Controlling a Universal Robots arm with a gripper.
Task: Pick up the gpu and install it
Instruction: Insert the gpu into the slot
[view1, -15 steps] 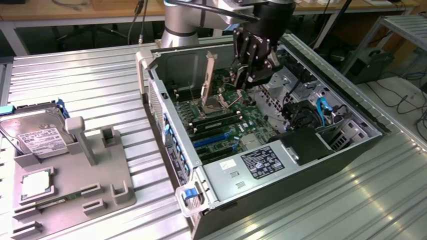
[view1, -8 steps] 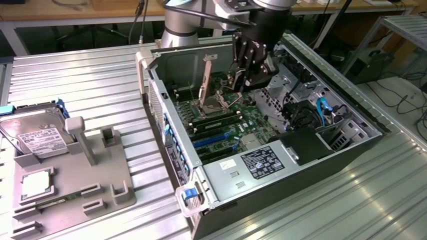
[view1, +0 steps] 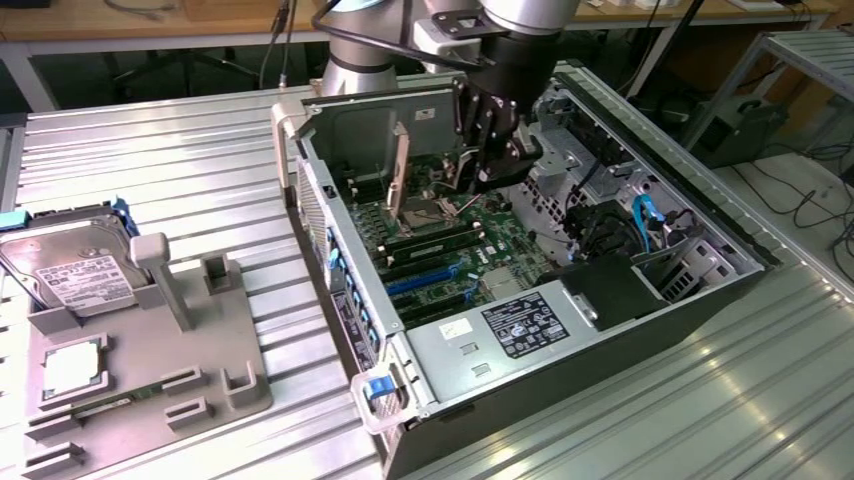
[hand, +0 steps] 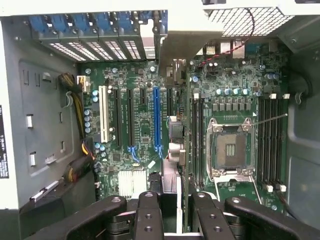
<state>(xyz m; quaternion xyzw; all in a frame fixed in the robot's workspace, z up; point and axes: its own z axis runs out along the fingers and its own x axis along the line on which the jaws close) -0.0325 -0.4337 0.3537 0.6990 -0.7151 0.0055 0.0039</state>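
The gripper (view1: 483, 150) hangs in the upper middle of the exterior view, reaching down into the open computer case (view1: 561, 410), which lies on its side on the ribbed metal table (view1: 174, 150). Its black fingers (hand: 148, 212) are closed on the graphics card (hand: 173, 145). The card stands on edge between them and runs straight out from the fingertips over the green motherboard (hand: 142, 125).

In the wrist view the card appears as a thin strip. Its pale metal bracket end is the far end from the fingers, close to the row of blue latches (hand: 95, 22) on the case's rear wall. The card's edge lines up between the long blue slot (hand: 156, 115) on one side and the memory slots next to the bare processor socket (hand: 230, 150) on the other. Whether its lower edge touches the board cannot be told.

At the exterior view's left, well apart from the case, a grey stand (view1: 200, 340) holds a hard drive (view1: 74, 270).
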